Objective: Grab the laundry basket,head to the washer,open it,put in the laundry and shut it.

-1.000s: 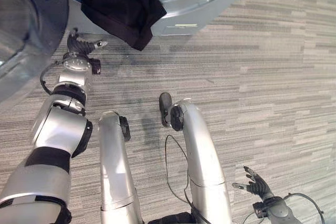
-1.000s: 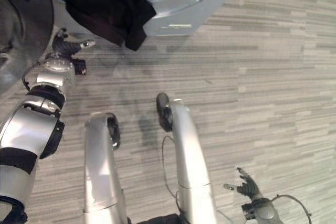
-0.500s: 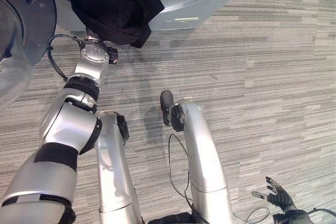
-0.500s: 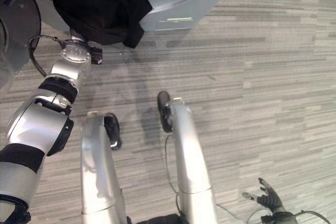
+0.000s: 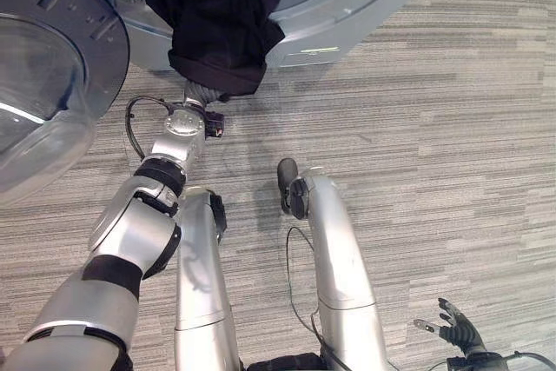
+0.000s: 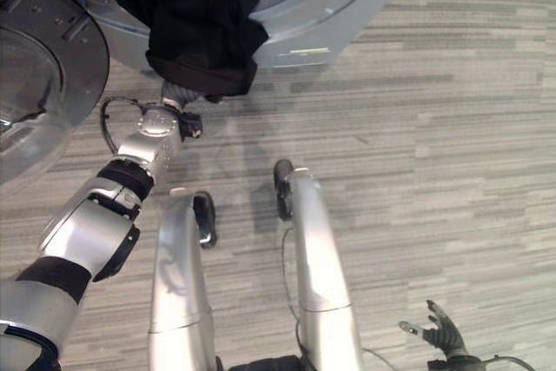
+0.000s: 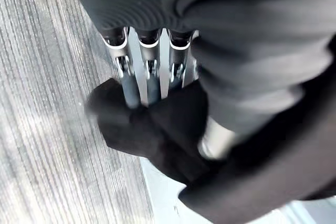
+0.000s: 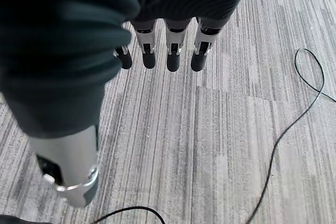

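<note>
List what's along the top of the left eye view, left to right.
Round grey washer door with a glass window → black garment hanging from the drum opening → grey washer front panel → grey striped floor.

Your left arm stretches forward and down, its left hand (image 7: 149, 77) reaching out with fingers slanting down and ahead, their tips hidden. Your right hand (image 5: 458, 333) hangs low at your side, fingers spread and relaxed.
</note>
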Controlling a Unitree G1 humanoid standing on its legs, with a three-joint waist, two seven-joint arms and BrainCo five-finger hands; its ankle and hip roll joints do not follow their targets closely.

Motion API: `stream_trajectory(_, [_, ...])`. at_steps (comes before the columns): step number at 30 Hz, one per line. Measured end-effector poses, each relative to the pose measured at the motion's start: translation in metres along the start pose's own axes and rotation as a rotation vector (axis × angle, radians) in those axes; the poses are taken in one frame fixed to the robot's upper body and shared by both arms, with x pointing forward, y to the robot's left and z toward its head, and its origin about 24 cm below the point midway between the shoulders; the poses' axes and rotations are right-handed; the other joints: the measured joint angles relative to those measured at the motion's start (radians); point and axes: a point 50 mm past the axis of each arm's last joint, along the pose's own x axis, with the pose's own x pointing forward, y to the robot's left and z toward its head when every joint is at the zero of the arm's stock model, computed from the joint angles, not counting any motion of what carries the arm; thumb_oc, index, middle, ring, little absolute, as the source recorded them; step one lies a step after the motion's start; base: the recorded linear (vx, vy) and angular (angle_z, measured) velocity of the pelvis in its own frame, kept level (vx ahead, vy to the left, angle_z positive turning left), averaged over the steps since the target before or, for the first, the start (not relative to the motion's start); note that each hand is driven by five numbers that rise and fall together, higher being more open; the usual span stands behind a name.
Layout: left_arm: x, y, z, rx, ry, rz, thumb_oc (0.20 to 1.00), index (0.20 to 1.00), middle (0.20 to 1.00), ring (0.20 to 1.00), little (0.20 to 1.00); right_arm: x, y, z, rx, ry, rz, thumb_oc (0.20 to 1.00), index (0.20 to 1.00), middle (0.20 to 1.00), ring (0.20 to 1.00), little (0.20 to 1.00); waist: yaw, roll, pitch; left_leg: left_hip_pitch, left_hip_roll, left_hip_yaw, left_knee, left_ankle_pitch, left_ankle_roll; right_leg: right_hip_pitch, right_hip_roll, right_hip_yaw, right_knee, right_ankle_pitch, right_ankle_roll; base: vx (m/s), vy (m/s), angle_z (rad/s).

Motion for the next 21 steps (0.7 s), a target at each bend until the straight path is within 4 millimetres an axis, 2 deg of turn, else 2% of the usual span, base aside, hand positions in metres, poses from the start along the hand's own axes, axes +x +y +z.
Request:
stream_trajectory(6, [-0.004,-0.013,-0.016,-0.01,0.033,-0.054,0.2,0.2,0.2,0.2,0.2,0.004,0.003,0.006,0.003,-0.017,-0.004,1.0,1.0,1.0,1.0,1.0,0.022,0.01,-0.001,0.079,-0.002,-0.001,-0.07,0.004,-0.005,0.073,-0.003,-0.003,-0.053,0.001,-0.009,-0.04,-0.03,0.03])
stream_trajectory(12, [-0.003,-0.024,-0.013,-0.085,0.034,-0.073,0.2,0.2,0.2,0.2,0.2,0.007,0.005,0.008,-0.002,-0.016,-0.005,1.0,1.0,1.0,1.0,1.0,0.024,0.013,-0.001,0.147,-0.016,-0.006,-0.13,0.017,-0.011,0.14,-0.01,-0.005,-0.097,0.001,-0.007,-0.01,0.0,0.03])
stream_trajectory(14, [-0.003,-0.025,-0.008,-0.115,0.021,-0.075,0.2,0.2,0.2,0.2,0.2,0.007,0.005,0.007,-0.001,-0.013,-0.006,1.0,1.0,1.0,1.0,1.0,0.026,0.016,0.0,0.179,-0.021,-0.011,-0.158,0.028,-0.025,0.174,-0.016,-0.01,-0.119,0.001,-0.007,-0.01,0.026,0.09])
stream_trajectory(16, [-0.002,-0.029,0.012,-0.206,-0.042,-0.096,0.2,0.2,0.2,0.2,0.2,0.007,0.007,0.004,0.006,0.001,-0.009,1.0,1.0,1.0,1.0,1.0,0.032,0.017,0.0,0.206,-0.026,-0.013,-0.181,0.035,-0.028,0.202,-0.022,-0.011,-0.135,0.001,-0.006,0.01,0.022,0.1])
stream_trajectory(17, [0.001,-0.03,0.036,-0.304,-0.116,-0.097,0.2,0.2,0.2,0.2,0.2,0.007,0.009,0.002,0.012,0.008,-0.008,1.0,1.0,1.0,1.0,1.0,0.047,0.018,0.0,0.221,-0.026,-0.013,-0.192,0.038,-0.028,0.219,-0.02,-0.012,-0.148,0.003,-0.004,0.02,0.033,0.02])
stream_trajectory(19, [0.004,-0.022,0.072,-0.461,-0.197,-0.068,0.2,0.2,0.2,0.2,0.2,0.008,0.009,0.003,0.016,0.005,-0.016,1.0,1.0,1.0,1.0,1.0,0.051,0.02,0.0,0.23,-0.025,-0.013,-0.19,0.038,-0.029,0.229,-0.014,-0.01,-0.152,0.003,0.0,0.03,0.047,-0.03])
stream_trajectory(21, [0.003,-0.012,0.123,-0.631,-0.316,-0.06,0.2,0.2,0.2,0.2,0.2,0.008,0.006,0.003,0.025,0.007,-0.039,1.0,1.0,1.0,1.0,1.0,0.052,0.02,0.001,0.225,-0.019,-0.017,-0.173,0.037,-0.028,0.229,-0.005,-0.011,-0.147,0.006,0.003,0.06,0.062,-0.13])
